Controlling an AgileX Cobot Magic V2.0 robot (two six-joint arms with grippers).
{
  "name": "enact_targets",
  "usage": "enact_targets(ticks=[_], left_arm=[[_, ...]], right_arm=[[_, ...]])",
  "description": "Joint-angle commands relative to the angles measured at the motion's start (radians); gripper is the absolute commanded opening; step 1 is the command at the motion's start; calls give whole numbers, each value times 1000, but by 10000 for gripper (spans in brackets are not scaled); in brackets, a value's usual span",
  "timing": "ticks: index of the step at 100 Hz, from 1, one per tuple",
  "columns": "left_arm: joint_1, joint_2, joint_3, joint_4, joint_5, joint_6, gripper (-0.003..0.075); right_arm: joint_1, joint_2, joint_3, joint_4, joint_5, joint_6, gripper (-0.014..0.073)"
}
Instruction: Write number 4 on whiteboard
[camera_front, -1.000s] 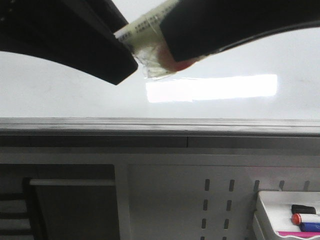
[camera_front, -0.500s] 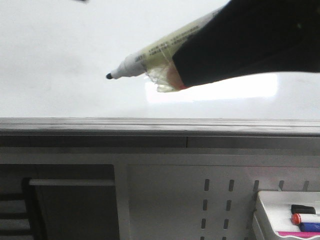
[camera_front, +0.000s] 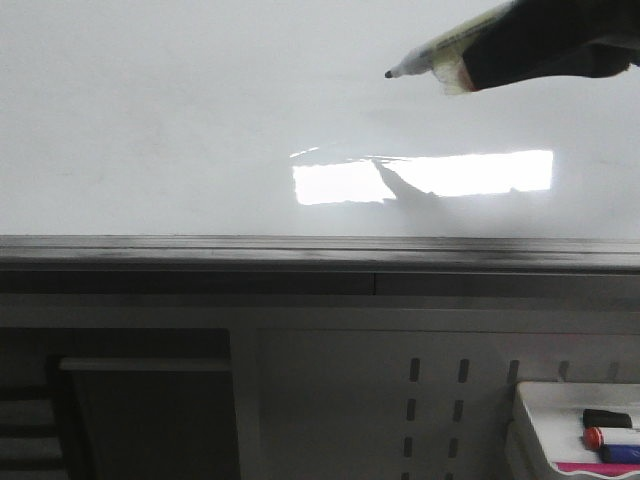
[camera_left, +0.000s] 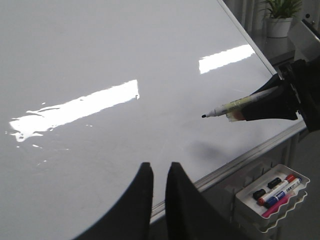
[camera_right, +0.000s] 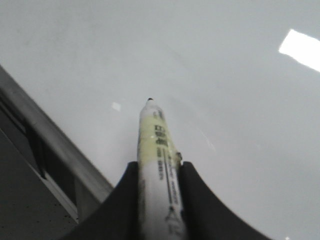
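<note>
The whiteboard (camera_front: 150, 120) is a glossy white board with a bright rectangular glare, and I see no number 4 or any stroke on it. My right gripper (camera_front: 482, 62) is shut on a white and yellow marker (camera_front: 430, 55) at the upper right of the front view. The black tip points left and sits above the board, with its shadow below it. The marker also shows in the right wrist view (camera_right: 159, 150) and the left wrist view (camera_left: 235, 106). My left gripper (camera_left: 160, 167) hangs over the board near its front rail, jaws almost together and empty. It is out of the front view.
A grey metal edge rail (camera_front: 300, 250) runs along the board's front. A small white tray (camera_front: 575, 420) with several markers hangs below the rail at the right, also seen in the left wrist view (camera_left: 272, 197). A potted plant (camera_left: 280, 15) stands beyond the board's far corner.
The left gripper has left the front view. The right gripper has carried the marker to the right, farther out over the board, tip still pointing left.
</note>
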Motion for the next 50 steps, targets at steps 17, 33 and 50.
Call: enact_targets(ticks=[17, 33, 50], left_arm=[[23, -88, 26, -69, -70, -17, -20], [23, -88, 26, -69, -70, -17, -20], [23, -88, 26, -69, -70, -17, -20]], right_arm=[[-37, 130, -190, -20, -25, -6, -60], [-37, 195, -265, -20, 12, -6, -60], [-48, 224, -291, -22, 12, -6, -52]])
